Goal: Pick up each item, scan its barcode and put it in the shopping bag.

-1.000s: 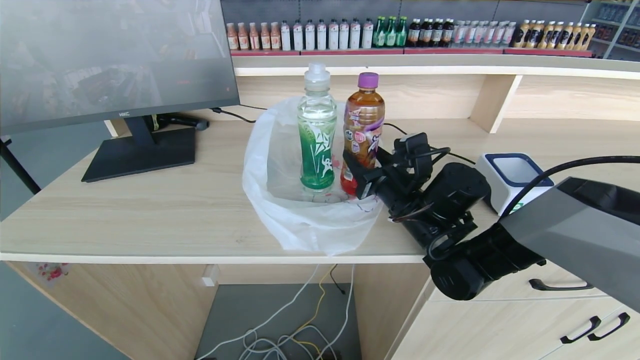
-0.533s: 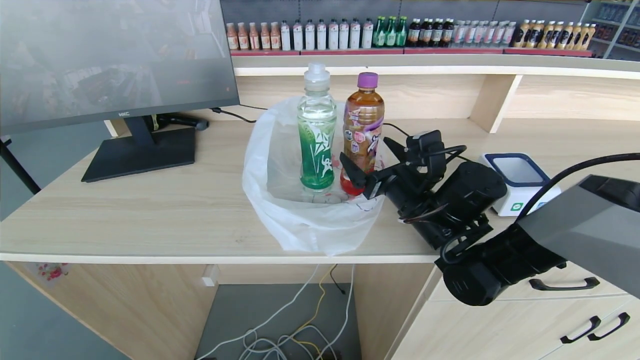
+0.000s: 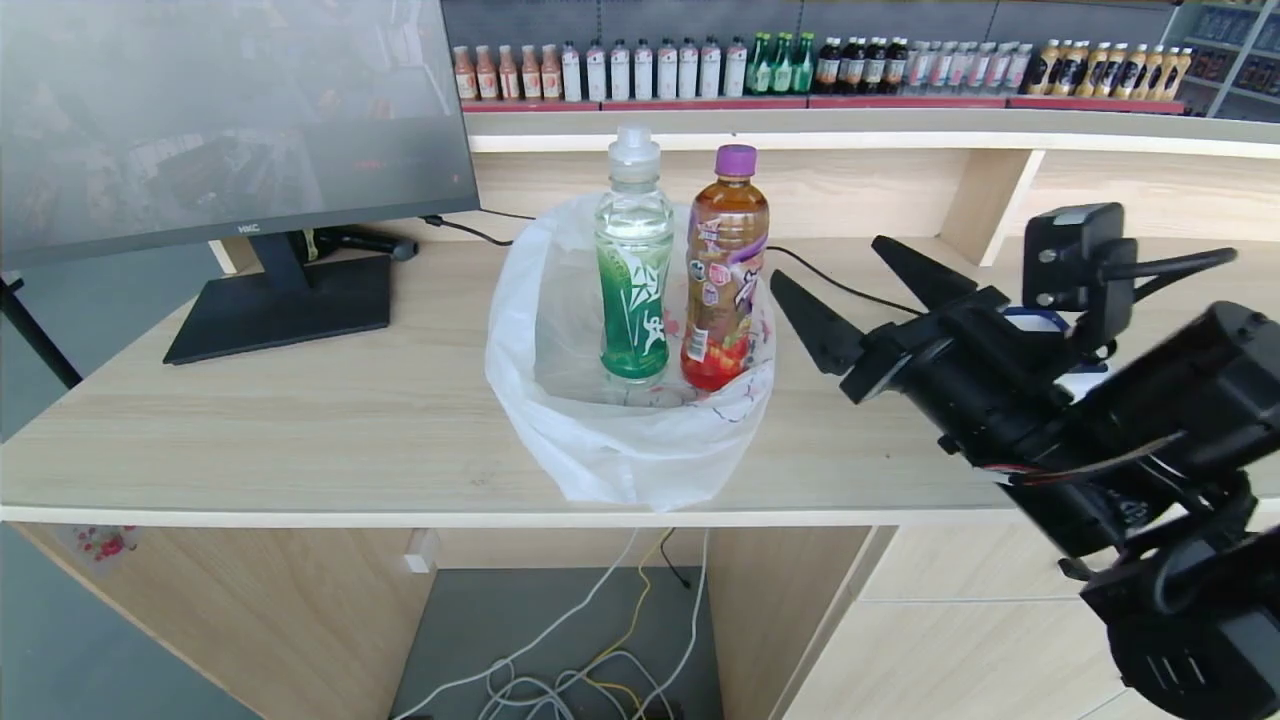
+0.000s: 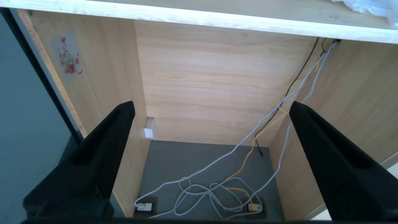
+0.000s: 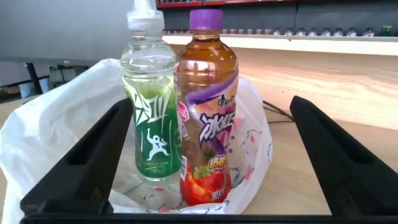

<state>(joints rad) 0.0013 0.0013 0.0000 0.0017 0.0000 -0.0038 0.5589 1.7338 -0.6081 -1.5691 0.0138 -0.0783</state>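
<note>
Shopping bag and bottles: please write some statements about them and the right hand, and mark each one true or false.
1. Both the green-labelled bottle and the purple-capped bottle stand upright in the shopping bag. True.
2. The right hand grips the purple-capped bottle. False: it is open, apart from the bottle, on its right side.
3. The green-labelled bottle has a red cap. False: its cap is white.
4. The monitor stands on the counter, left of the bag. True.

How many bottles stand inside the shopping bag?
2. The green-labelled bottle stands on the left, the purple-capped bottle beside it on the right; none seems hidden.
</note>
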